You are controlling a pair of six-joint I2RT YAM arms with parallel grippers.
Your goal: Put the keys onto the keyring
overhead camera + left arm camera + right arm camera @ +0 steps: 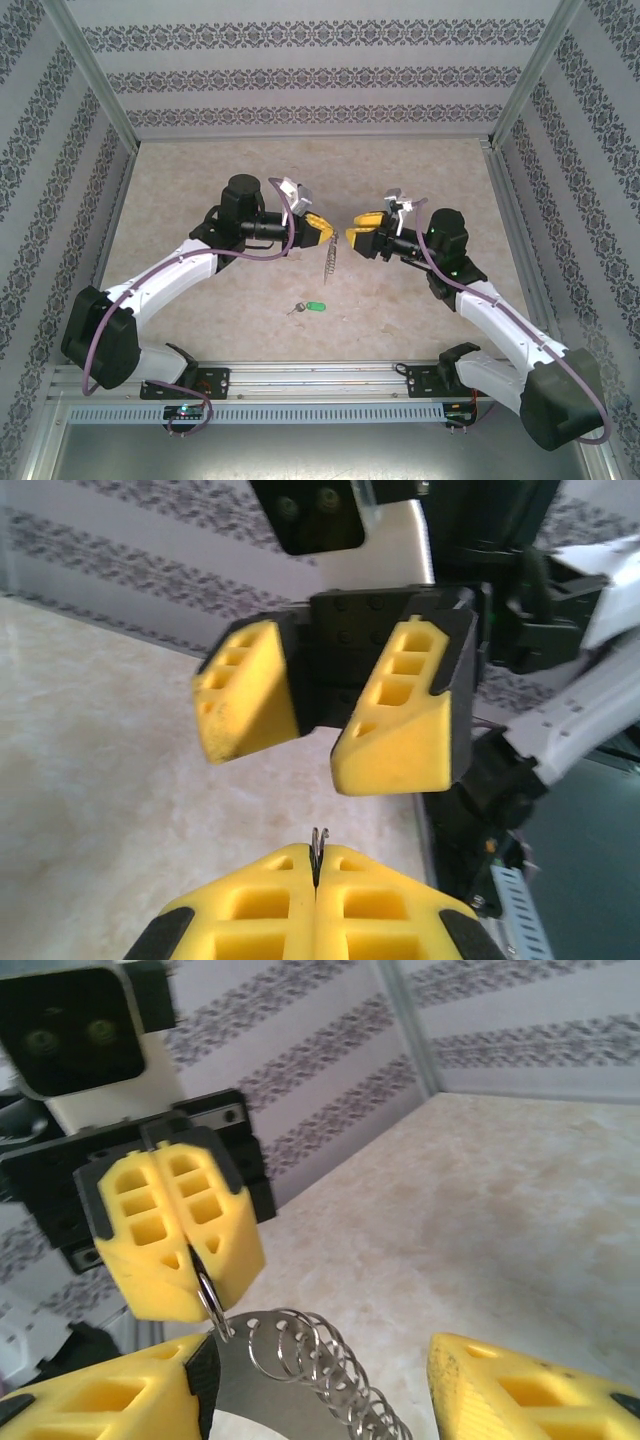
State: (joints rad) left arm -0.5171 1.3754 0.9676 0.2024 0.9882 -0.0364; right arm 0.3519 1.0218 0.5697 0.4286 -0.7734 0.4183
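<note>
The keyring (330,260) hangs above the table (200,180), its top end held between the left gripper's (327,234) fingertips. The right gripper (351,231) sits just right of the keyring. The keys (307,307) lie on the table, on the near side of the keyring and slightly to its left.

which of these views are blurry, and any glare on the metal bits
top external: even, soft light with faint shadows, the keys tiny but readable; left wrist: wall behind is blurred, the left gripper very close and slightly soft; right wrist: the keyring fairly sharp with a mild sheen, no blown-out glare.
</note>
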